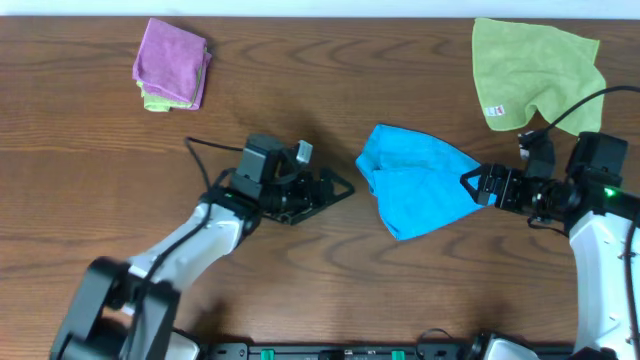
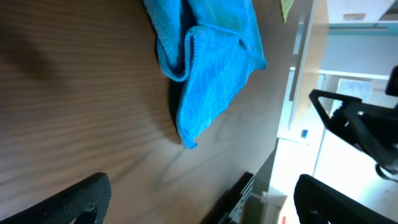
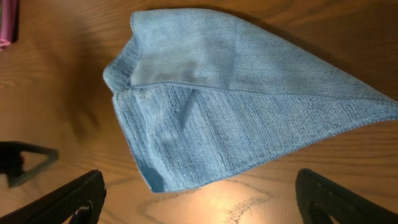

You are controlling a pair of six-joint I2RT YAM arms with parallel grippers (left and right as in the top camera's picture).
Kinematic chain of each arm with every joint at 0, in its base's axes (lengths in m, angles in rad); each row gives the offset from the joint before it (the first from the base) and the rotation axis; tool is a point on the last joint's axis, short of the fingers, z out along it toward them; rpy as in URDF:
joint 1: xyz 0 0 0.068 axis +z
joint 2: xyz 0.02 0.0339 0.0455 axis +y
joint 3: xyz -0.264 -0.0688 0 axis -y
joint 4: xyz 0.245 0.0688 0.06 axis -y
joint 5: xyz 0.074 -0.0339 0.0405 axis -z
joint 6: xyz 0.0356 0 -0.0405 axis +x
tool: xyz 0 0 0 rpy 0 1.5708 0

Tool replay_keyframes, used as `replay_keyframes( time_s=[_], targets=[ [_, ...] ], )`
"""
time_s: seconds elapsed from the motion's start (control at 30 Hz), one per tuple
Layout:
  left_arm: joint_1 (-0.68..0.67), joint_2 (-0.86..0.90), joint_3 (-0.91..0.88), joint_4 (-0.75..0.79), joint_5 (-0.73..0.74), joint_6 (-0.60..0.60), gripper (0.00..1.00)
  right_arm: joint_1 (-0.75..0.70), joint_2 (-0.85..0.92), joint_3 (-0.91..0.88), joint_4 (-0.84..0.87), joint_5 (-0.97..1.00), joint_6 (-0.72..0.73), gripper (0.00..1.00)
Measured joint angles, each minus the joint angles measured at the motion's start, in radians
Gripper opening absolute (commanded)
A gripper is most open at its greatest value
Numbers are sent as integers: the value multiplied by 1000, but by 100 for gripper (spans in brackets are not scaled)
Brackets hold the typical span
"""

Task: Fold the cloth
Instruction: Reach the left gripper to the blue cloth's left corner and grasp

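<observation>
The cloth (image 1: 415, 188) lies mid-table between your two arms, bunched into a lopsided wedge: broad end to the left, tapering to a corner on the right, one layer flapped over at the far-left part. The left gripper (image 1: 338, 190) sits just left of the broad end, fingers spread, holding nothing. The left wrist view shows the cloth ahead of the jaws and apart from them. The right gripper (image 1: 474, 186) is at the tapered right corner, also spread wide. From overhead I can't tell whether it touches the corner or stops just short, and the right wrist view shows no fabric between the fingers (image 3: 74, 198). My read: you're lining up a grab, and there's no clean fold yet. Don't fold the wedge as it lies — pinch the right corner and the left hemmed edge, draw them apart gently to flatten it, then carry one edge over to meet the opposite one. Take the full thickness at the corner, low to the table (image 1: 80, 180), or the microfibre will likely slip out. Keep off the green cloth (image 1: 535, 60) far right and the purple folded cloth (image 1: 172, 72) far left — neither is yours. Containers: none in view. A yellow-green scrap (image 1: 152, 102) peeks out under the purple one, that's all.
</observation>
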Motion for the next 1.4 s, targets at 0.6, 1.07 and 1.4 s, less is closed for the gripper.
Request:
replay_keyframes(
  time_s=[0.6,1.07,1.4],
  targets=[
    [-167,273,2,381,-8,-285,96,0,0,0,-1,-1,0,99],
    [-246,348,31,504,-88,-409,100,0,0,0,-1,0,2,99],
    [-295,431,145,509,-138,-413,81,0,0,0,-10,-1,8,99]
  ],
)
